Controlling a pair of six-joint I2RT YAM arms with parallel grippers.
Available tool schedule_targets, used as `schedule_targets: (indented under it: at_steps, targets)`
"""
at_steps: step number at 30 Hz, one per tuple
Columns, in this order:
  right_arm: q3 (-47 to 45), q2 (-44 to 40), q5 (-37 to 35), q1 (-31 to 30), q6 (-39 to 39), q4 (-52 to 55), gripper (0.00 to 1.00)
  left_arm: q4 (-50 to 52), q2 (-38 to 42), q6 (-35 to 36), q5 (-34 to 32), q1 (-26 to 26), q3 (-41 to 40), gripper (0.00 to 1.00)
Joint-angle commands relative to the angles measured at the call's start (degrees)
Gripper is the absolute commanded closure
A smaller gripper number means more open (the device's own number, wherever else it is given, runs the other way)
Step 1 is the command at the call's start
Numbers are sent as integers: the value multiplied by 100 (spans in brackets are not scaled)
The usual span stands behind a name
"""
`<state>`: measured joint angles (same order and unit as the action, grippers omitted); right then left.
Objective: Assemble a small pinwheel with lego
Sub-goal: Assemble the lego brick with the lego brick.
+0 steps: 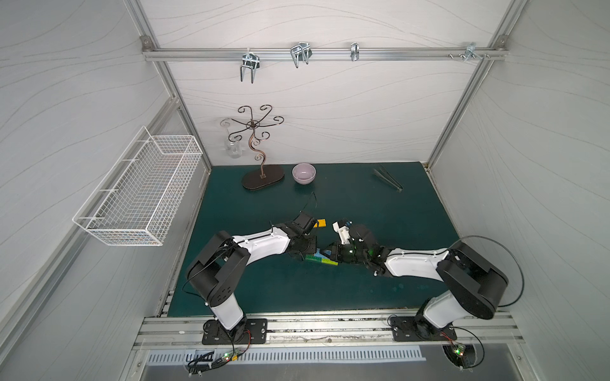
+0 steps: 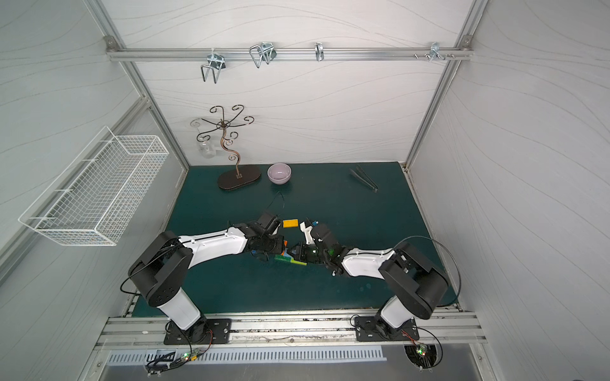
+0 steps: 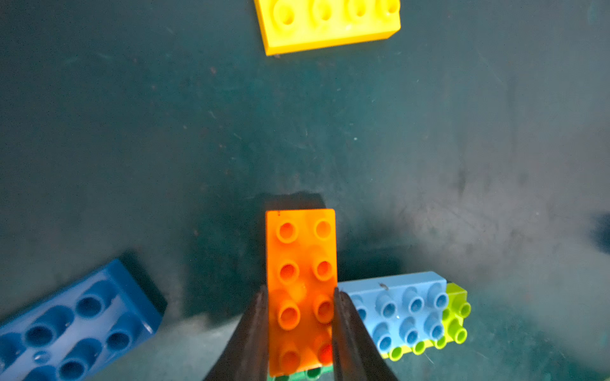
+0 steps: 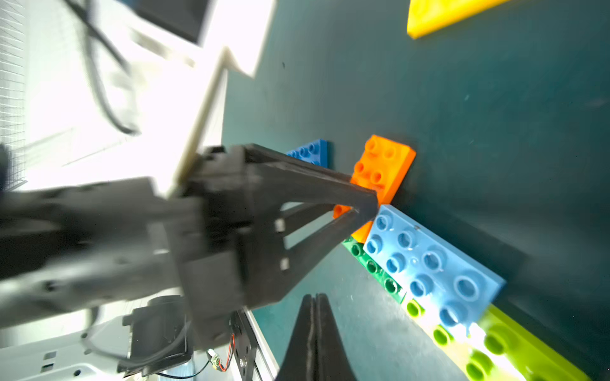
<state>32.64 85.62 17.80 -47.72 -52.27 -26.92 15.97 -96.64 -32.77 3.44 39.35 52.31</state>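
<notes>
**Left claw clamped on the orange brick; right claw closed and empty**

1. My left claw (image 3: 301, 293) pinches the orange brick (image 3: 302, 264) across its narrow width. One dark finger (image 3: 251, 333) presses on each long side, near the end that sits on the stack.
2. That end of the orange brick rests studs-up on a dark green brick (image 4: 371, 265). The other end reaches out over the mat (image 3: 132, 132).
3. A light blue brick (image 3: 401, 303) touches one long side of the orange brick. It lies across the dark green brick and a lime brick (image 3: 457, 313).
4. These four joined bricks are the pinwheel (image 1: 317, 258), part-built, on the mat between my two wrists.
5. A dark blue brick (image 3: 76, 326) lies loose on the opposite side of the orange brick, near it but not touching.
6. A yellow brick (image 2: 290, 223) lies alone, well apart, beyond the orange brick's free end. It shows in both top views.
7. My right claw (image 4: 315, 298) has its fingers pressed together with nothing between them. It hangs on the light blue side of the orange brick, near the stack but apart from it.
</notes>
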Motion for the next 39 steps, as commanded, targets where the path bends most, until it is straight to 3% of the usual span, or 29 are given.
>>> schedule_targets:
  at_steps: [1, 5, 11, 18, 27, 30, 34, 35, 36, 39]
  targets:
    - [-84, -588, -440, 181, 315, 710, 100, -223, -605, -113, -180, 315, -423, 86]
    - [-226, -1118, -615, 432, 436, 1213, 100, -801, -569, -351, -680, 580, -910, 90]
    - [-316, -1499, -622, 656, 506, 1748, 100, -1636, -610, -795, -1163, 732, -1594, 88]
    - [-202, -1557, -663, 750, 652, 2125, 100, -2048, -336, -884, -1150, 764, -1921, 83]
    - [246, -1001, -497, 790, 779, 1953, 100, -1423, 918, -380, -1154, 746, -1656, 56]
    - [293, -863, -372, 873, 752, 1795, 100, -1238, 1341, -177, -973, 530, -1385, 46]
    - [351, -751, -197, 892, 745, 1703, 100, -1088, 1616, -32, -459, 76, -1106, 24]
    - [357, -745, -188, 894, 746, 1716, 100, -1012, 1654, -20, -394, 1, -1054, 9]
    - [349, -749, -182, 890, 744, 1700, 100, -909, 1694, -18, -389, -26, -1023, 1]
    - [364, -759, -56, 897, 717, 1698, 100, -641, 1812, -237, -136, -126, -1021, 7]
